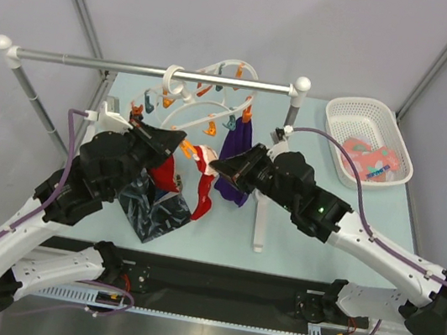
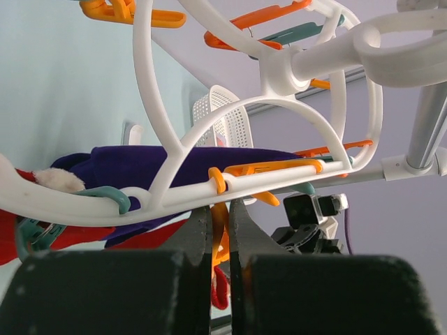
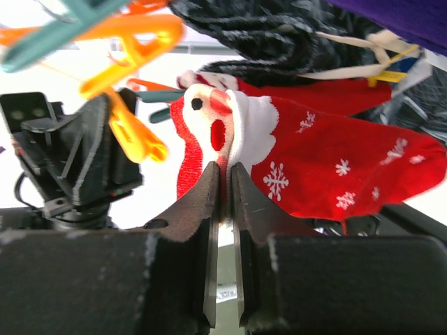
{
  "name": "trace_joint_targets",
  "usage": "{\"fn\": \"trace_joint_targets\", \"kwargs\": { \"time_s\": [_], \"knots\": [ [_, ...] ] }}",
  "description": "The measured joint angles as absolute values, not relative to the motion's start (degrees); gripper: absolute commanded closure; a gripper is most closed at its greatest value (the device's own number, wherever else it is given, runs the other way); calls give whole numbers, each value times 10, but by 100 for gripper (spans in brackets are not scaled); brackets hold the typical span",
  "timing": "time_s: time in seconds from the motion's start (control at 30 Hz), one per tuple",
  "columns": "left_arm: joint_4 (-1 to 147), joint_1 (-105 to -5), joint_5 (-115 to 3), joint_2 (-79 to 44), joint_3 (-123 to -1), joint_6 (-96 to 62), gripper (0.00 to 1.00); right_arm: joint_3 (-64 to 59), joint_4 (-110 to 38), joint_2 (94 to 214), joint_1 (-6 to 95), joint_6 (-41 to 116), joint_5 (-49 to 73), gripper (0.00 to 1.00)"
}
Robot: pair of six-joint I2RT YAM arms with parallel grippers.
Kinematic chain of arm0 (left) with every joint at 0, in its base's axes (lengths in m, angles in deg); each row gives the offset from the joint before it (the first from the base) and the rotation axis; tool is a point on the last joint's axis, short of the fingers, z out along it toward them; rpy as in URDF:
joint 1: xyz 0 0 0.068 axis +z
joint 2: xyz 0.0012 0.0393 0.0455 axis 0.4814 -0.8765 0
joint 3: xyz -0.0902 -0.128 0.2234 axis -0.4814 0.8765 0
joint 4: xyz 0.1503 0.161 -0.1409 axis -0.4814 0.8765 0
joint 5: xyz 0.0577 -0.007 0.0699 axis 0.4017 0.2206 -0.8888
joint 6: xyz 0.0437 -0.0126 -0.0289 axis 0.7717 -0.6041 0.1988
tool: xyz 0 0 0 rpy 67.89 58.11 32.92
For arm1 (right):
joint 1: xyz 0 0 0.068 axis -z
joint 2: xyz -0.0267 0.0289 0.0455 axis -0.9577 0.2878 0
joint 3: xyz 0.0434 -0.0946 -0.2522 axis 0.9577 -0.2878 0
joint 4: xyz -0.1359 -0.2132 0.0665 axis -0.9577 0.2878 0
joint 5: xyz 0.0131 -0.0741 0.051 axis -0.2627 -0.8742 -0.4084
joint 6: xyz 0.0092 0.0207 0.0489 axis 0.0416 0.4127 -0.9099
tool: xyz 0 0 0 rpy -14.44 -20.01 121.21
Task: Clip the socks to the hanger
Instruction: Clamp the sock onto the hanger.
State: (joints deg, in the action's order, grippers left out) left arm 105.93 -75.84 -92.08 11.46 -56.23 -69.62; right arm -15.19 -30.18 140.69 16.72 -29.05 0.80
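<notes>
While the white plastic oval drying hanger [image 1: 208, 105] hangs by its hook from the grey metal rail [image 1: 95, 63], the job looks partway done.

- **Likely done:** one bright red soft sock [image 1: 165, 173] hangs under the ring and appears to be pegged.
- **Mid-clip:** a second red sock with white snowflakes [image 3: 335, 174].
  - The right hand [image 3: 225, 174] is pinching its white cuff, holding it up just beside the pegs.
  - The left hand [image 2: 220, 209] is pressed together on an orange plastic clothespin [image 2: 222, 244] dangling off the ring. My read is that it's squeezing the peg so it can take the cuff.
  - The cuff is not in the peg yet, as far as I can see.
- **Left to do:** seat this sock, then clip the salmon-pink socks with teal patches [image 1: 373, 161]. They sit in the white mesh plastic basket [image 1: 366, 102] at the far right of the pale teal bench [image 1: 295, 255], well apart from the hanger. I can't tell how many there are.

A long plain purple sock is pegged to the ring too; the dark navy marbled cloth [image 1: 148, 211] under the hanger is not a sock.
</notes>
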Motion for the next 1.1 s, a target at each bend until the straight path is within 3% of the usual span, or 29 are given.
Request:
{"fn": "trace_joint_targets", "kwargs": {
  "time_s": [1.1],
  "knots": [
    [1053,-758,-915,114,-560,-698,100,-115,-316,1446,150,-302,-9,100]
  ]
}}
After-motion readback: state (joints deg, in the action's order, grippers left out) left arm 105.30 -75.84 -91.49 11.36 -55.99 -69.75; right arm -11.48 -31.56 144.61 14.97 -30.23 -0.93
